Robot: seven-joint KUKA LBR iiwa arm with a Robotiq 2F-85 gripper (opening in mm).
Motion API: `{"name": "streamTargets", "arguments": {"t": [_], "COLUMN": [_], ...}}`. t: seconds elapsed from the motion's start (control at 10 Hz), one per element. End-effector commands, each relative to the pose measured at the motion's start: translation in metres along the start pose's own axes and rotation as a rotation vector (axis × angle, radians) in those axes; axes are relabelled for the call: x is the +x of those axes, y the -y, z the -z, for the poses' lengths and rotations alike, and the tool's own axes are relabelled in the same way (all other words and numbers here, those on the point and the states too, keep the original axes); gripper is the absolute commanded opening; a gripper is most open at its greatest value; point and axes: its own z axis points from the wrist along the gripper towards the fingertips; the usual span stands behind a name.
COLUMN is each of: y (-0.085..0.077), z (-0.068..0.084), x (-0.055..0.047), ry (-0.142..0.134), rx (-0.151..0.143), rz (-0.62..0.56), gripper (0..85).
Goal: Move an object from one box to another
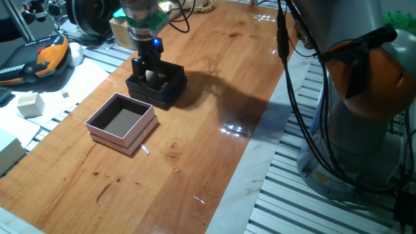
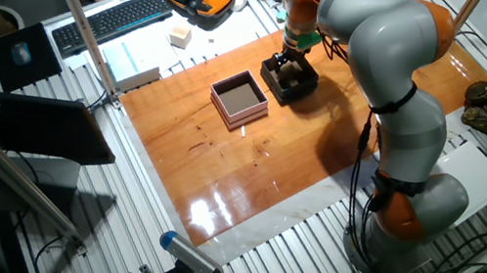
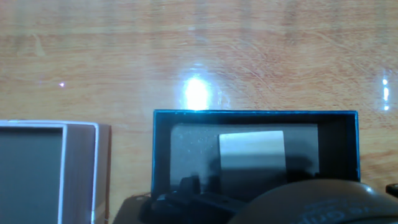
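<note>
The black box [image 1: 170, 90] stands on the wooden table, seen also as the black box [image 2: 304, 84] and the black box [image 3: 336, 134]. A small pale square object [image 1: 152, 77] lies on its floor, the same object [image 3: 252, 149] in the hand view. My gripper [image 1: 149, 70] reaches down into this box, and its dark fingers [image 1: 138, 67] stand apart on either side of the object, open. The pale pink box [image 1: 122, 122] with a dark inside sits just in front and to the left, holding nothing; it shows too as the pink box [image 2: 239, 98] and the pink box [image 3: 43, 168].
A small white scrap [image 1: 144, 150] lies on the wood by the pink box. Off the table's left edge are a white cube [image 1: 29, 104] and an orange-black pendant [image 1: 39, 57]. The arm's base [image 1: 364, 130] rises at the right. A keyboard [image 2: 110, 20] lies beyond the table.
</note>
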Motion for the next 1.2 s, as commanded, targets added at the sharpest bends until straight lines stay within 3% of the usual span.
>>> {"name": "streamTargets", "arguments": {"t": [0.0, 1.1], "y": [0.0, 0.003], "z": [-0.001, -0.014], "x": [0.0, -0.001], "ry": [0.003, -0.008], "rx": [-0.001, -0.01], "rz": [-0.003, -0.003], "gripper": [85.0, 85.0]}}
